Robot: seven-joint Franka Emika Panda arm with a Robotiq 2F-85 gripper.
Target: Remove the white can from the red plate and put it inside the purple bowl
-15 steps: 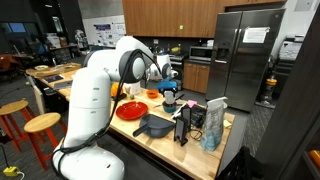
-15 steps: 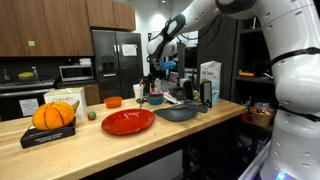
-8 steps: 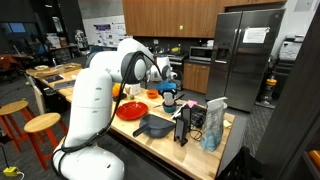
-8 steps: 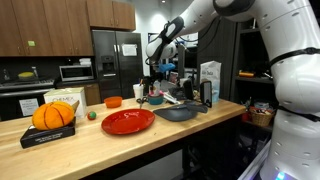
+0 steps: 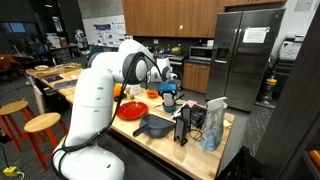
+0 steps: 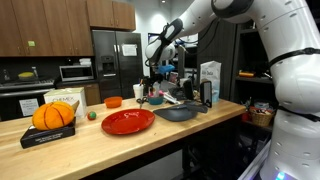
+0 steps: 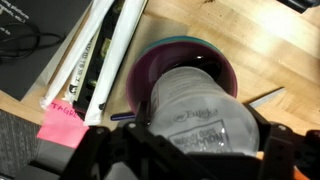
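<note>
In the wrist view my gripper (image 7: 202, 142) is shut on the white can (image 7: 195, 100), a short pale cylinder with printed text. It hangs right over the dark purple bowl (image 7: 150, 62), whose rim shows around and behind it. I cannot tell whether the can touches the bowl. In both exterior views the gripper (image 5: 168, 88) (image 6: 153, 86) sits low at the far end of the wooden counter, over the bowl (image 6: 155, 98). The red plate (image 5: 131, 111) (image 6: 127, 121) lies flat on the counter with nothing on it, well away from the gripper.
A dark grey pan (image 6: 178, 113) (image 5: 153, 126) sits beside the plate. A small orange bowl (image 6: 113, 101) and an orange pumpkin on a box (image 6: 54, 115) are further along. Books and a pink note (image 7: 62, 122) lie next to the bowl. Upright boxes (image 5: 210, 120) stand at the counter's end.
</note>
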